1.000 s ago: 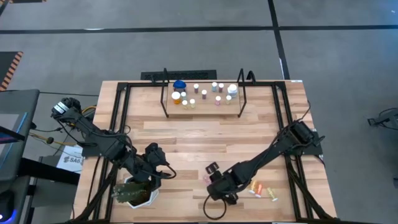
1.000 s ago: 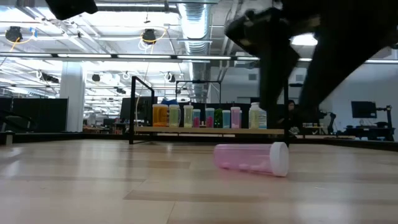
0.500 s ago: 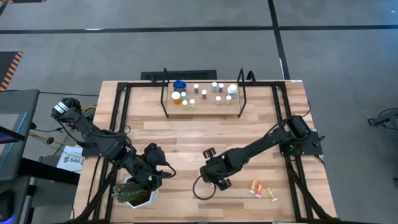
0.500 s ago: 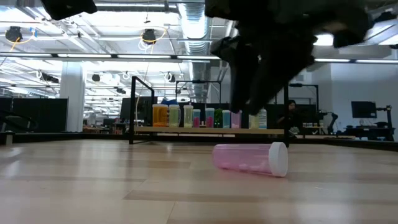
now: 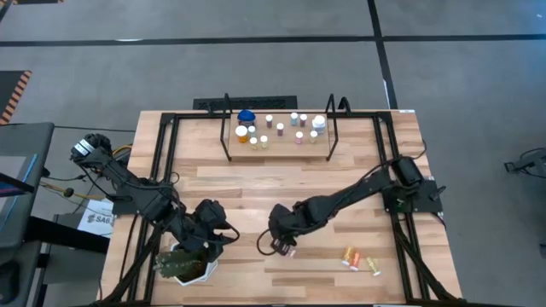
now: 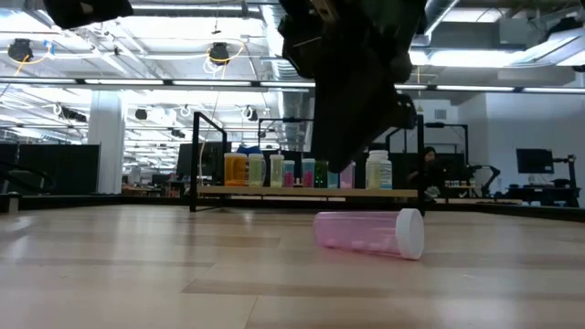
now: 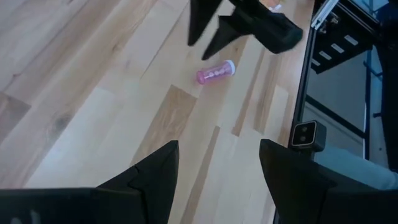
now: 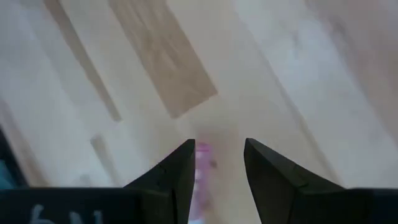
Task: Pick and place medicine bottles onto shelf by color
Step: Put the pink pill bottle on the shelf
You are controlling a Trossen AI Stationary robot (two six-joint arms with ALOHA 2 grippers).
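1. A pink bottle (image 6: 368, 234) is lying on its side on the table (image 5: 256, 183), near the front edge at about its middle, its white cap pointing away from the left arm.
2. The right gripper (image 5: 280, 243) is hanging just above that pink bottle, its fingers (image 8: 179, 174) standing narrowly apart with the bottle showing between them, not held.
3. The left gripper (image 7: 214, 177) is waiting near the front left corner, over the potted plant (image 5: 181, 263), its fingers standing apart and holding nothing.
4. The shelf (image 5: 277, 141) is sitting at the back edge, carrying many upright bottles.
5. Three small orange and yellow bottles (image 5: 360, 260) are lying toward the front right corner.
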